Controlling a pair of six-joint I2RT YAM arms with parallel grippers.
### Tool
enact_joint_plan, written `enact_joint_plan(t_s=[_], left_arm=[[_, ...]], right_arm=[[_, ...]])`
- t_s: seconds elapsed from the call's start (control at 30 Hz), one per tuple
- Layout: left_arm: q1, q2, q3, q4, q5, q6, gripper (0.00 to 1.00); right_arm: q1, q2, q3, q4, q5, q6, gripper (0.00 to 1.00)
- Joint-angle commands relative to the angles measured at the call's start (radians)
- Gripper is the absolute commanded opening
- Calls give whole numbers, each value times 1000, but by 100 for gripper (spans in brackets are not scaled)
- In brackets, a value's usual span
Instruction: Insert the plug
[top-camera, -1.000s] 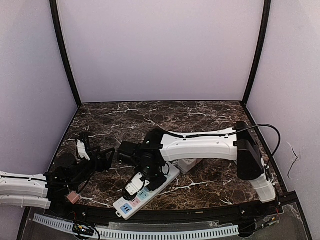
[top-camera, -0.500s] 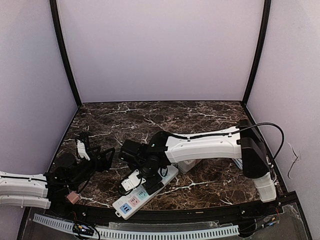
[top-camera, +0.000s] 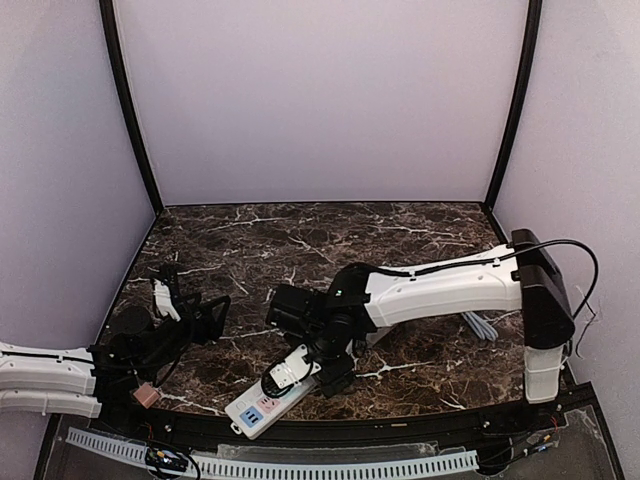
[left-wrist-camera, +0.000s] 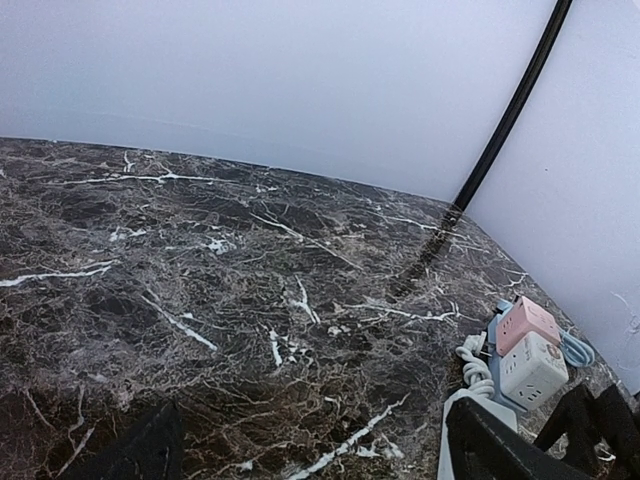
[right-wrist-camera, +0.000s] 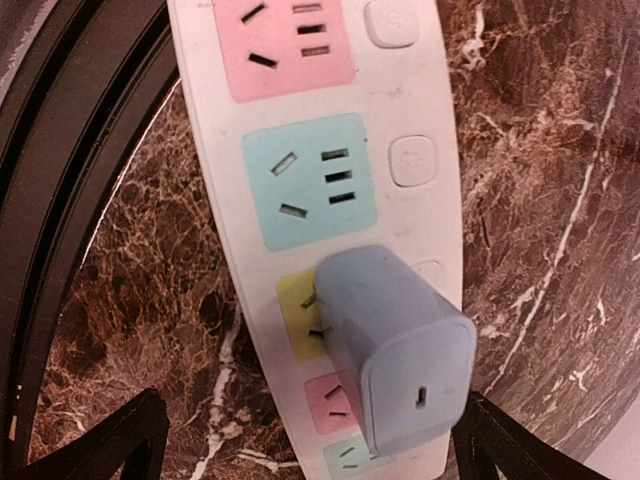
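Note:
A pale blue-grey block plug (right-wrist-camera: 400, 340) stands on the white power strip (right-wrist-camera: 400, 90), over its yellow socket; the prongs are hidden beneath it. My right gripper (right-wrist-camera: 310, 440) hovers just above with its black fingers spread wide on either side, touching nothing. From above, the plug (top-camera: 286, 372) is hidden on the strip (top-camera: 255, 408) near the table's front edge, beneath the right gripper (top-camera: 318, 368). My left gripper (top-camera: 205, 318) rests open and empty at the left, its fingertips (left-wrist-camera: 150, 450) over bare marble.
A pink and white cube socket (left-wrist-camera: 527, 350) with a coiled white cord (left-wrist-camera: 470, 368) lies behind the strip. A grey cable (top-camera: 480, 326) trails at the right. Black frame posts and lilac walls enclose the marble table (top-camera: 300, 240).
The right jaws have opened off the plug, leaving it standing on the strip, and the right arm has shifted to the right. The left arm has stayed put.

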Motion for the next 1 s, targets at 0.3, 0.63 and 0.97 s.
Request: enact_joint_plan(t_s=[0.3, 0.63, 0.97], left_arm=[[-1, 113, 42, -47, 39, 41, 98], [-2, 229, 141, -128, 78, 23, 99], [-2, 264, 315, -503, -159, -86, 99]], right_arm=[[-11, -372, -386, 402, 12, 199, 99], [-11, -637, -757, 1006, 253, 489, 99], [-66, -562, -738, 1071, 609, 770, 99]])
